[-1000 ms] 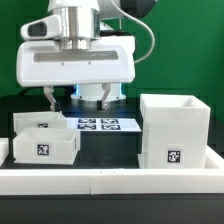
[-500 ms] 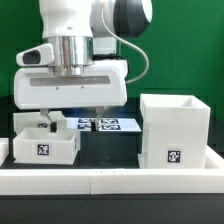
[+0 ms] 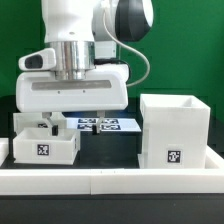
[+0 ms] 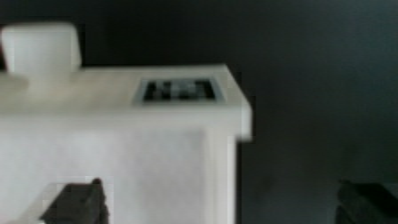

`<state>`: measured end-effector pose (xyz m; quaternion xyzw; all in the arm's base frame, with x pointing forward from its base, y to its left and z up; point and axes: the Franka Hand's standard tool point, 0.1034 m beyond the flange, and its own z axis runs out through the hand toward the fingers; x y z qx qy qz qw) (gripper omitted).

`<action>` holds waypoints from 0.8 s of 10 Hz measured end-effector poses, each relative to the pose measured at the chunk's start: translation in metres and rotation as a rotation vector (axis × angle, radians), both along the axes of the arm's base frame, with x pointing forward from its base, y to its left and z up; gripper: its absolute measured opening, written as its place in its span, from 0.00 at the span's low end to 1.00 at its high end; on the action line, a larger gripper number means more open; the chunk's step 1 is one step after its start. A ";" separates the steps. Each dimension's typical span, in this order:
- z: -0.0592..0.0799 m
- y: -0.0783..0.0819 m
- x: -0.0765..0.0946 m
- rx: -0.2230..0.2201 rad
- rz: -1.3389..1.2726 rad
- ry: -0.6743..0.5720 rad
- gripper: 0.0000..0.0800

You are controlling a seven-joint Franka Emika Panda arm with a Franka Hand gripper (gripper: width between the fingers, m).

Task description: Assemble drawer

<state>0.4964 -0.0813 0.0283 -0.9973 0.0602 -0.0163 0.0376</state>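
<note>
A small white drawer (image 3: 42, 146) with a marker tag on its front sits at the exterior view's left. A larger white open-topped drawer case (image 3: 172, 128) stands at the right. My gripper (image 3: 70, 122) hangs low just behind and above the small drawer, and is open and empty. In the wrist view the drawer (image 4: 125, 120) fills much of the picture, with a tag on top and a round white knob (image 4: 39, 48) at one end. My gripper (image 4: 217, 205) straddles the drawer's edge: one fingertip (image 4: 75, 198) lies over the white part, the other over the dark table.
The marker board (image 3: 108, 125) lies on the black table behind the parts. A white raised rim (image 3: 110, 180) runs along the front of the table. The arm's broad white hand hides the area behind the small drawer.
The arm has come lower over the small drawer. The parts have not moved.
</note>
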 end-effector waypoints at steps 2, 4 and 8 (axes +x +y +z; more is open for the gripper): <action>-0.006 -0.004 -0.002 -0.009 -0.004 -0.004 0.81; -0.019 -0.007 -0.006 -0.033 -0.003 -0.018 0.81; -0.023 -0.008 -0.005 -0.046 -0.002 -0.030 0.81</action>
